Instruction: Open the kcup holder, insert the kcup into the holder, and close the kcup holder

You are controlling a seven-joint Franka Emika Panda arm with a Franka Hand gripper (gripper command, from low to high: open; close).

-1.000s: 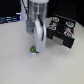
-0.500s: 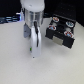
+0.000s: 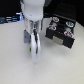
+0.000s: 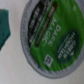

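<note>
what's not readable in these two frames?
- Pincer: open or shut unclear; the exterior view is too blurred, the wrist view shows only one fingertip.
- Kcup: hidden behind the arm in the exterior view; the wrist view's edges cut its rim.
- Kcup holder: too blurred to tell whether it is open.

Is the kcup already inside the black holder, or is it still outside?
Outside. The wrist view shows the kcup green top up on the white table; the holder stands apart in the exterior view.

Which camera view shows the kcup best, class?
The wrist view: the kcup fills the picture, its round green top and white rim seen close up. In the exterior view the arm hides it; only the kcup holder shows.
</note>
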